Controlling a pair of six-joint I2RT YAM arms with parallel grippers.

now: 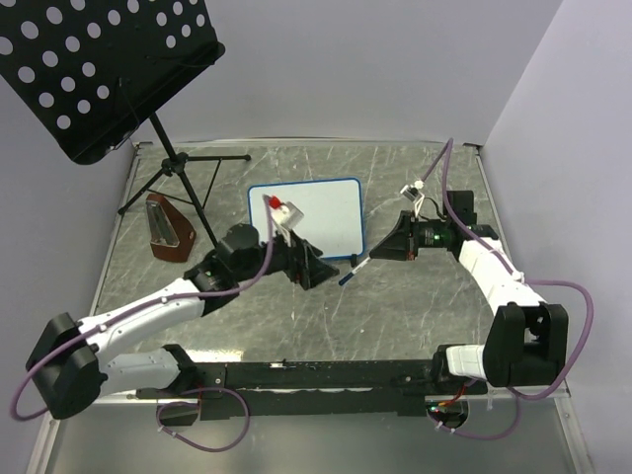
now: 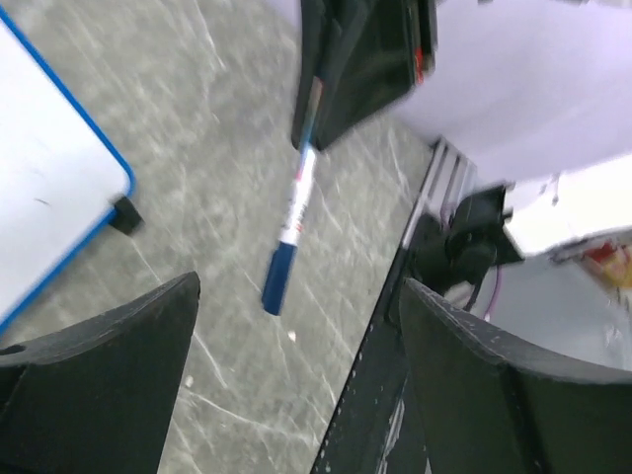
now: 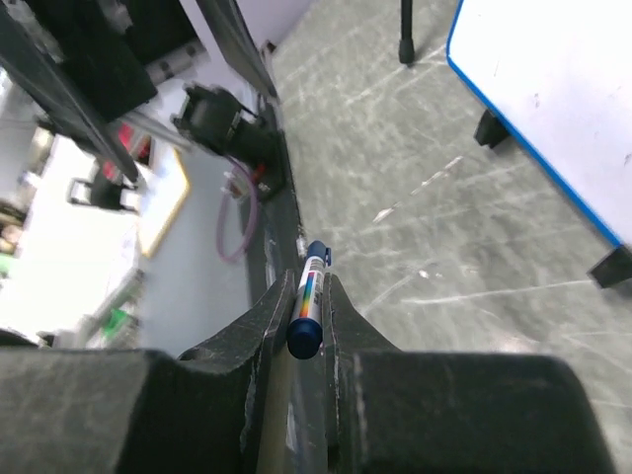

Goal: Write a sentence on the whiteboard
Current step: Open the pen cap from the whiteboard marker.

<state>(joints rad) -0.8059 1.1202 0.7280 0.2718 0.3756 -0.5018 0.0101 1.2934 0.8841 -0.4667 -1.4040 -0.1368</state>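
Right gripper (image 3: 308, 331) clamped on marker (image 3: 312, 286), which pokes out between its fingers, blue end toward the left arm. Left gripper (image 2: 296, 291) spread wide, holding nothing, facing that end. Whiteboard (image 1: 318, 212) sits mid-table, just beyond both grippers. Music stand (image 1: 99, 69) back left on grey table (image 1: 415, 306).
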